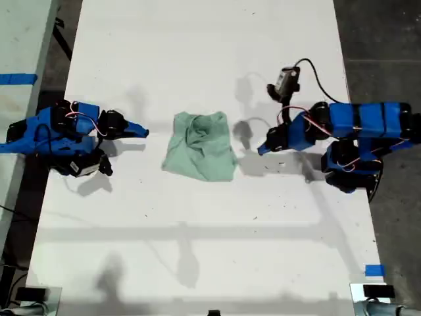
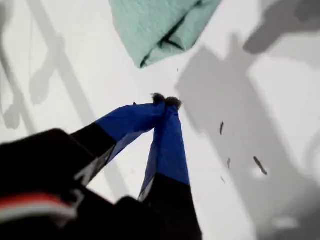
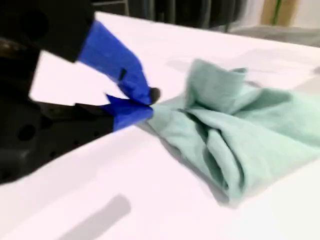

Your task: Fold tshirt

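Note:
The pale mint-green tshirt (image 1: 200,148) lies crumpled and partly folded on the white table (image 1: 197,52), between the two arms. My first gripper (image 1: 262,150) comes in from the exterior view's right. It is shut and empty, a short gap from the shirt's near corner (image 2: 155,30). Its blue fingertips (image 2: 172,102) meet over bare table. My second gripper (image 1: 145,132) reaches in from the exterior view's left. It is also shut, holds nothing, and its tips (image 3: 150,100) are close beside the cloth's edge (image 3: 235,125).
Dark floor borders the table at the exterior view's right edge (image 1: 342,79). A grey surface with blue tape (image 1: 16,79) lies at that view's left. Another blue tape mark (image 1: 374,270) sits near the table's lower right corner in the exterior view. Small dark specks (image 2: 260,165) dot the table by my first gripper.

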`<action>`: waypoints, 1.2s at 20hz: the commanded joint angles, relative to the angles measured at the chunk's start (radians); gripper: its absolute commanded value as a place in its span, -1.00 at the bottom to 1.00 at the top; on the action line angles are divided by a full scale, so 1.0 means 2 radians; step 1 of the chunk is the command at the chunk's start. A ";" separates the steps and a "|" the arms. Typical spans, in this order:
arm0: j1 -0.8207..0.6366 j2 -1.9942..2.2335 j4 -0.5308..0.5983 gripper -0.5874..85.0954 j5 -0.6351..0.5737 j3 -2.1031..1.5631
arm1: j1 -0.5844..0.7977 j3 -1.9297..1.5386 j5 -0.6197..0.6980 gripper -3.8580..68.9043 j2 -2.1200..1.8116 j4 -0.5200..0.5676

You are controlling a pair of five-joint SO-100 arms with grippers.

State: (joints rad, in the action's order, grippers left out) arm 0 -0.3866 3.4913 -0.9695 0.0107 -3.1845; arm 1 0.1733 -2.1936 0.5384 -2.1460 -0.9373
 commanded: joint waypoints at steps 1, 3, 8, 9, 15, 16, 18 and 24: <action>0.002 0.050 -0.006 -0.95 0.006 -0.006 | 0.004 0.265 0.066 -0.93 0.210 0.008; 0.006 0.050 -0.009 -0.92 0.006 -0.006 | -0.008 0.464 0.102 -0.93 0.362 -0.035; 0.012 0.050 -0.012 -0.92 0.005 -0.006 | -0.014 0.635 0.142 -0.93 0.509 -0.018; 0.012 0.050 -0.012 -0.92 0.005 -0.006 | -0.013 0.634 0.141 -0.93 0.512 -0.018; 0.015 0.050 -0.015 -0.91 0.008 -0.006 | 0.014 0.628 0.140 -0.93 0.548 -0.004; 0.016 0.050 -0.017 -0.91 0.009 -0.005 | 0.034 0.623 0.146 -0.93 0.554 0.002; 0.031 0.050 -0.025 -0.84 0.037 -0.005 | 0.094 0.602 0.170 -0.94 0.564 0.022; 0.068 0.050 -0.038 -0.77 0.067 -0.004 | 0.277 0.513 0.235 -0.94 0.423 0.006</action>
State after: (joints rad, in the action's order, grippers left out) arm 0 -0.2853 3.4913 -1.0431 0.1335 -3.1876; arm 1 0.6642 -1.1628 0.9710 -1.0968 -0.9250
